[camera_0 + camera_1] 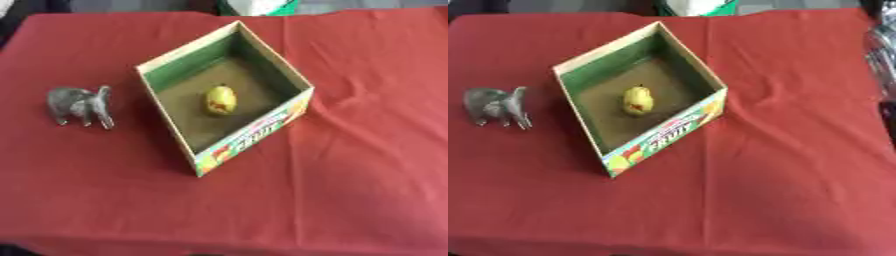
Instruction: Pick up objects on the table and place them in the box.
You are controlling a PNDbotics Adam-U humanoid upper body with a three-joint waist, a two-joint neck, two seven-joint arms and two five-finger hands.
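- The grey elephant stood on the red cloth, left of the box and a little apart from it. It was not in the box yet.
- The elephant could tip or slide away if a hand bumped it, because it stood on thin legs.
- The box looked light. A hand that knocked its wall could push it across the worktop.
- The cloth had folds, so it could drag and shift things if pulled.
- The yellow fruit could roll if the elephant was dropped on it.
- I counted one box, one elephant and one fruit, which lay inside the box.
- No hand showed, so I could not tell if either was holding anything.
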